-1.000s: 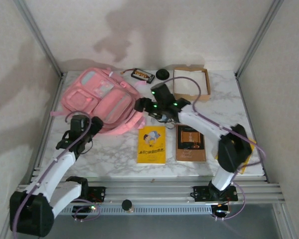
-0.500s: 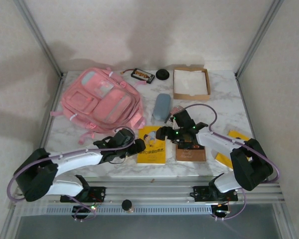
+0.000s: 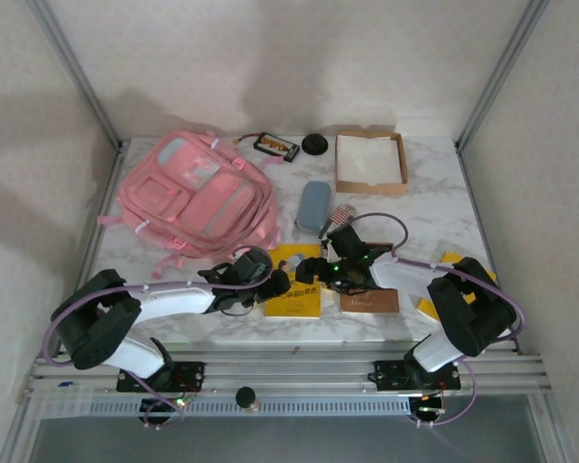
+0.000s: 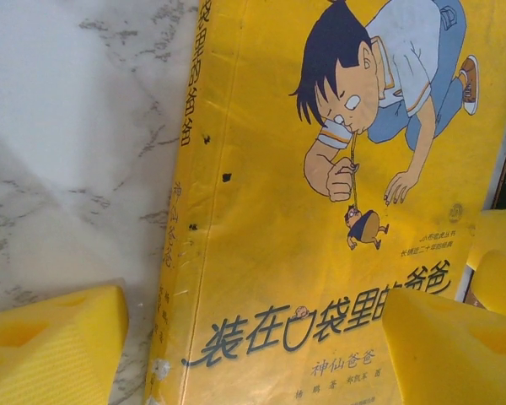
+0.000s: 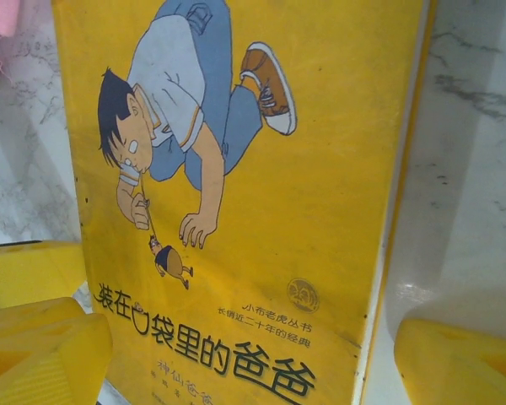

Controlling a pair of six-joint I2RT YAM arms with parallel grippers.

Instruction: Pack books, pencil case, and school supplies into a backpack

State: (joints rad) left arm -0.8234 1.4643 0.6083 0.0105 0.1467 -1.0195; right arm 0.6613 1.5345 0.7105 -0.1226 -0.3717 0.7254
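The bright yellow cartoon book (image 3: 291,301) lies flat on the marble, beside the dark brown book (image 3: 371,301). My left gripper (image 3: 280,282) hovers open at its left side. In the left wrist view one yellow pad (image 4: 51,346) is over the marble by the spine and the other is over the cover (image 4: 320,169). My right gripper (image 3: 311,276) is open over the same book. Its pads (image 5: 42,346) straddle the cover (image 5: 261,169), the right one above bare marble. The pink backpack (image 3: 193,198) lies at the back left. A grey-blue pencil case (image 3: 315,207) rests beside it.
A cardboard tray with white lining (image 3: 370,162) stands at the back right. A small dark case (image 3: 276,147) and a black round object (image 3: 316,145) sit by the back wall. A yellow item (image 3: 452,260) lies under the right arm.
Both arms swung forward from the backpack area and converged low over the yellow book. The pencil case, hidden under the right arm a second ago, now lies uncovered.
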